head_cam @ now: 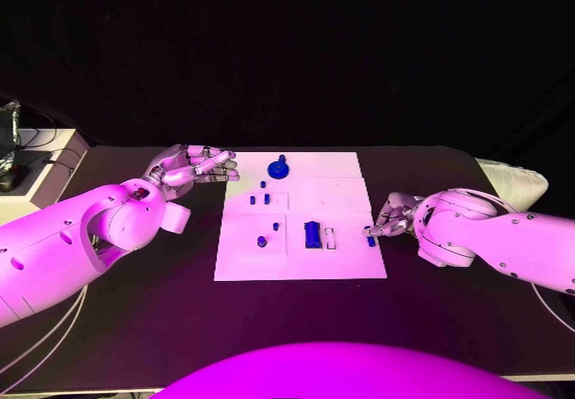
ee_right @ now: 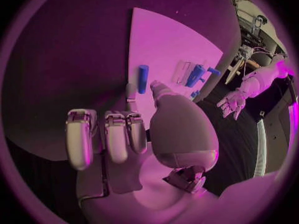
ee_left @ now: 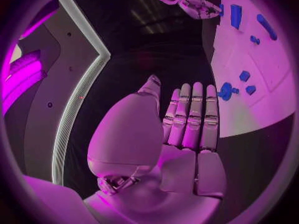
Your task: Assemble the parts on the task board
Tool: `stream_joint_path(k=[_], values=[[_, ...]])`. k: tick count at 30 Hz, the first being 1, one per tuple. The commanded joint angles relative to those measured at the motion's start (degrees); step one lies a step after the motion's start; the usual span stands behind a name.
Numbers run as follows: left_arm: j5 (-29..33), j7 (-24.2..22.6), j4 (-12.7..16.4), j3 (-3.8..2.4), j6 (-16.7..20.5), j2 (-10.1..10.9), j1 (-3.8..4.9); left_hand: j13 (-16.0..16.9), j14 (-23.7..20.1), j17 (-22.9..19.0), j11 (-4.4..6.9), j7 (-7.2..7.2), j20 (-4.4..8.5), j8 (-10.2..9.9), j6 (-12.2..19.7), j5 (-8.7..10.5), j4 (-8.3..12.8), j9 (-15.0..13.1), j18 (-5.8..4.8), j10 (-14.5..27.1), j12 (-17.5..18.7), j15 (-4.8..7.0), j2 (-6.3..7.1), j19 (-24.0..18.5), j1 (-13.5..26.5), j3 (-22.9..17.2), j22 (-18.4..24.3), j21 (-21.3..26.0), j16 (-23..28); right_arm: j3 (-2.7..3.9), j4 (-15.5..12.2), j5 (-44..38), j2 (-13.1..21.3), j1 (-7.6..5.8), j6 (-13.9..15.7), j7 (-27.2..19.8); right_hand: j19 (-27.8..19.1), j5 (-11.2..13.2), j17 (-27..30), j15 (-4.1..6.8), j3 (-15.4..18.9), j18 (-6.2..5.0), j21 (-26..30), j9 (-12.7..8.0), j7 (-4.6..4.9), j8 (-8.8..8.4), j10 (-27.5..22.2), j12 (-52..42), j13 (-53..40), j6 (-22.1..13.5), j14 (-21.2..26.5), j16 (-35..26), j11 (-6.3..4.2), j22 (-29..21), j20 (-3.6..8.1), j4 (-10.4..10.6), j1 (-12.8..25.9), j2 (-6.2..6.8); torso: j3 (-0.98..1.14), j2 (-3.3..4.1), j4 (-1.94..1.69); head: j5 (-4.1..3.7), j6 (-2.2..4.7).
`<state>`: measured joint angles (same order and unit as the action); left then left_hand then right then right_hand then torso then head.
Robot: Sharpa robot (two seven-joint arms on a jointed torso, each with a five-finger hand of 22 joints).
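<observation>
**Assembly barely begun as hands flanked the board**

The white, flat task board (head_cam: 300,216) lay on the black surface (head_cam: 300,324), its small blue parts (head_cam: 312,233) mostly loose; one round piece (head_cam: 279,169) sat near the far edge. The right hand (head_cam: 393,218) hovered with a short blue cylinder (ee_right: 142,78) just beyond its fingers (ee_right: 115,134), which were apart and empty. The left hand (head_cam: 192,169) waited beside the board, fingers (ee_left: 190,117) straight, holding nothing. Most fitting seemingly remained.
</observation>
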<state>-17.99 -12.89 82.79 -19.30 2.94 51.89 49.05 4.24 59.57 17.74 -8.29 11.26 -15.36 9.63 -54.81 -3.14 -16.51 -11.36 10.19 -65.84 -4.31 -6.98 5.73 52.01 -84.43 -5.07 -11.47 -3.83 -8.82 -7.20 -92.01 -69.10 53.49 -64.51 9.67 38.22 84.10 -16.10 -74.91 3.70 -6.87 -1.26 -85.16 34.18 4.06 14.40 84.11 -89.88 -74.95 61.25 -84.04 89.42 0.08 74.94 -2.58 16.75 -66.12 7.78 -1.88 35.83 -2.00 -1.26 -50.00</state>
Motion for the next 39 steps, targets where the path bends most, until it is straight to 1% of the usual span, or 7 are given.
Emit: stream_joint_path(k=[1,17,21,26,28,32,39], values=[[0.4,-0.2,0.0,-0.04,-0.6,0.0,-0.02,0.0,0.2,0.1,-0.30,0.23,0.02,-0.2,0.0,0.30,0.2,0.1,0.35,-0.1,0.3,-0.01,-0.22,0.3,-0.3,0.0,0.1,-0.3,0.3,-0.02,0.0,-3.2,-0.1,0.19,-2.4,1.6,5.2,-0.1,-14.4,0.26,0.3,0.44,-0.4,0.0,-0.06,0.31,5.9,-0.1,-15.1,0.4,-5.8,0.3,-0.36,14.0,0.48,-0.1,0.4,-0.03,0.04,-0.09,-0.02,0.04,0.00],[0.4,-0.1,0.0,-0.04,-0.4,0.0,-0.05,-0.1,0.1,0.1,-0.35,0.28,0.02,-0.2,0.0,0.30,0.2,0.1,0.32,0.0,0.3,-0.04,-0.19,0.3,-0.3,0.0,0.1,-0.2,0.3,-0.07,-0.6,-4.7,-0.7,0.82,-4.3,1.6,5.2,-0.6,-14.3,0.52,-0.5,0.43,-0.3,0.4,-0.34,0.97,5.9,-0.1,-15.1,0.3,-5.8,0.3,-0.65,14.0,0.73,-0.6,-3.1,0.34,0.10,-0.06,-0.01,0.05,0.00],[0.4,0.1,0.0,-0.04,-0.3,0.1,-0.06,-0.1,0.1,0.1,-0.36,0.30,0.01,-0.2,0.0,0.30,0.1,0.2,0.31,0.0,0.3,-0.05,-0.19,0.3,-0.3,0.0,0.2,-0.2,0.3,-0.10,-0.6,-4.7,-1.0,1.01,-4.2,1.5,5.2,1.0,-14.2,0.63,-3.8,0.42,-0.2,0.3,-0.45,1.03,5.9,-0.1,-15.1,-0.2,-5.8,0.3,-0.76,13.9,0.86,-1.2,-8.0,0.58,0.09,-0.04,-0.04,0.00,0.00],[0.4,0.2,0.0,-0.04,-0.1,0.1,-0.06,-0.1,0.1,0.1,-0.37,0.32,0.01,-0.2,0.0,0.30,0.1,0.2,0.31,0.0,0.4,-0.06,-0.20,0.3,-0.3,0.0,0.2,-0.2,0.3,-0.12,-0.6,-4.7,-1.2,1.21,-3.9,1.4,5.1,-4.3,-14.1,0.68,-9.0,0.40,-0.1,0.0,-0.41,1.00,5.9,-0.1,-15.1,-0.3,-5.7,0.2,-0.75,13.9,0.95,-2.3,-11.6,1.73,0.09,-0.06,-0.03,0.03,0.00],[0.4,0.2,0.0,-0.04,-0.1,0.1,-0.06,-0.1,0.1,0.1,-0.38,0.34,0.01,-0.2,0.0,0.30,0.1,0.2,0.31,0.0,0.4,-0.06,-0.21,0.3,-0.3,0.0,0.2,-0.2,0.3,-0.12,-0.6,-4.7,-1.3,1.26,-3.7,1.3,5.1,-4.8,-14.1,0.64,-10.8,0.38,0.0,0.0,-0.39,1.05,5.9,-0.1,-15.1,-0.4,-5.7,0.2,-0.75,13.9,0.95,-2.6,-12.0,2.12,0.08,-0.08,-0.02,0.05,0.00],[0.4,0.3,0.0,-0.04,-0.1,0.1,-0.07,-0.1,0.1,0.1,-0.41,0.40,0.01,-0.3,0.1,0.30,0.1,0.2,0.30,0.0,0.4,-0.07,-0.23,0.3,-0.3,0.0,0.2,-0.2,0.4,-0.12,-0.5,-4.7,-1.3,1.33,-3.2,1.1,5.1,-9.4,-14.2,0.53,-18.3,0.41,-0.2,0.5,-0.14,1.65,5.9,-0.1,-15.1,-0.7,-5.7,0.2,-0.62,13.9,0.88,-4.9,-11.9,3.24,0.07,-0.08,-0.03,0.12,0.00],[0.4,0.4,0.0,-0.04,0.0,0.1,-0.07,-0.1,0.1,0.1,-0.51,0.57,0.00,-0.4,0.2,0.31,0.1,0.3,0.30,0.2,0.4,-0.11,-0.25,0.3,-0.4,0.0,0.3,-0.2,0.4,-0.12,-0.9,-4.8,-1.2,1.37,-1.5,0.4,5.1,-8.9,-14.1,0.42,-23.9,0.41,-0.1,1.8,-0.05,2.79,5.9,-0.1,-15.1,-1.4,-5.7,0.2,-0.54,13.9,0.76,-7.2,-9.2,3.02,0.11,-0.06,-0.02,0.20,0.00]])
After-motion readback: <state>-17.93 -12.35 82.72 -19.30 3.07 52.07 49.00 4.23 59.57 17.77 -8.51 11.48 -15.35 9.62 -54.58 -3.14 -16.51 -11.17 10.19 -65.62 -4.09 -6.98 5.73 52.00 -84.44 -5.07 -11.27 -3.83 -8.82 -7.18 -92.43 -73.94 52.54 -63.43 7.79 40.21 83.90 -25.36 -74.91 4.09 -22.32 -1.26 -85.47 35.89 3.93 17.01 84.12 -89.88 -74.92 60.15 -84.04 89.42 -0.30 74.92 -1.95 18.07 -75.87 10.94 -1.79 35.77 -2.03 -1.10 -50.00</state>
